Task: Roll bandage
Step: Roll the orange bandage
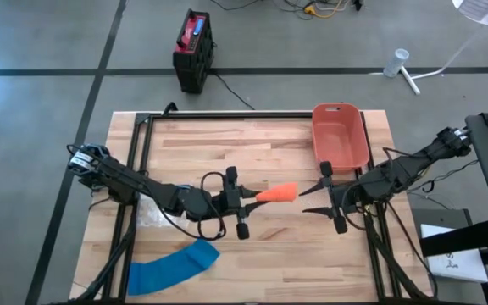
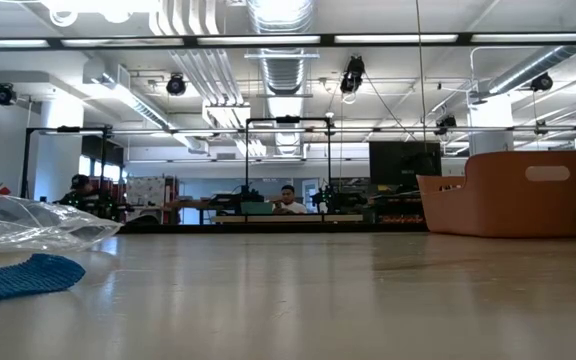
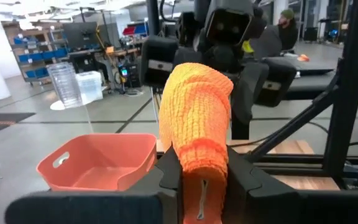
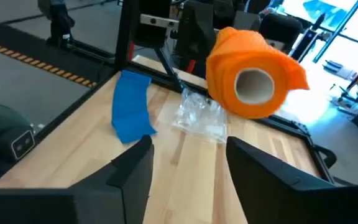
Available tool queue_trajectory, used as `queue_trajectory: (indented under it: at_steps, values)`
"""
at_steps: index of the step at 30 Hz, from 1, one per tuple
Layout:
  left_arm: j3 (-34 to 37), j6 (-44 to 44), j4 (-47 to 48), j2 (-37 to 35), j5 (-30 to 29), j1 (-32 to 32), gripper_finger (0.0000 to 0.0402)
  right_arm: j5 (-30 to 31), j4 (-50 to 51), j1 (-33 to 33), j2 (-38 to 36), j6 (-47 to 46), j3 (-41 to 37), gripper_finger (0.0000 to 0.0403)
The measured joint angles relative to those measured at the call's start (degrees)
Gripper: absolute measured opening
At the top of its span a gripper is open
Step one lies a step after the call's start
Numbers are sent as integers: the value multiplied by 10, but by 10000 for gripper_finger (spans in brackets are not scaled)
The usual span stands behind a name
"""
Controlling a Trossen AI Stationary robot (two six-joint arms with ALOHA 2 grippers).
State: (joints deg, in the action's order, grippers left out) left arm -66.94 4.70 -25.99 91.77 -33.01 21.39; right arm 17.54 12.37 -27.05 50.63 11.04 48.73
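Observation:
An orange bandage roll (image 1: 280,193) hangs above the middle of the table, with my left gripper (image 1: 257,199) shut on it. The roll's hollow core (image 4: 253,84) faces my right gripper (image 1: 305,201), which stands open a short way off toward the table's right, with nothing between its fingers. A blue bandage (image 1: 172,267) lies unrolled and flat on the table near the front left. My left gripper pinches the orange roll's left end (image 3: 202,171) between its two fingers (image 3: 169,180), one on each curved side. The fingers come level from the table's left and lie along the roll. The roll sticks out past them toward the right, lifted clear of the table.
A crumpled clear plastic bag (image 1: 155,222) lies by the blue bandage at the left. An orange-red bin (image 1: 339,135) stands at the far right of the table. Black frame rails (image 1: 227,116) run along the table's edges.

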Motion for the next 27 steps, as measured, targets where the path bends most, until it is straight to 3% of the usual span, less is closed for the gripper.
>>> queue_trajectory:
  at_steps: [9,16,23,27]
  values:
    - [0,13,-26,0,14,0,48,0,31,-15,-32,-21,4,201]
    - [0,25,-146,25,81,-5,48,1,49,-36,-18,-49,-11,186]
    - [0,30,-146,43,83,-12,48,25,11,-54,-16,-17,-11,176]
    - [0,52,-156,43,159,-11,49,36,-21,-71,-20,5,-11,173]
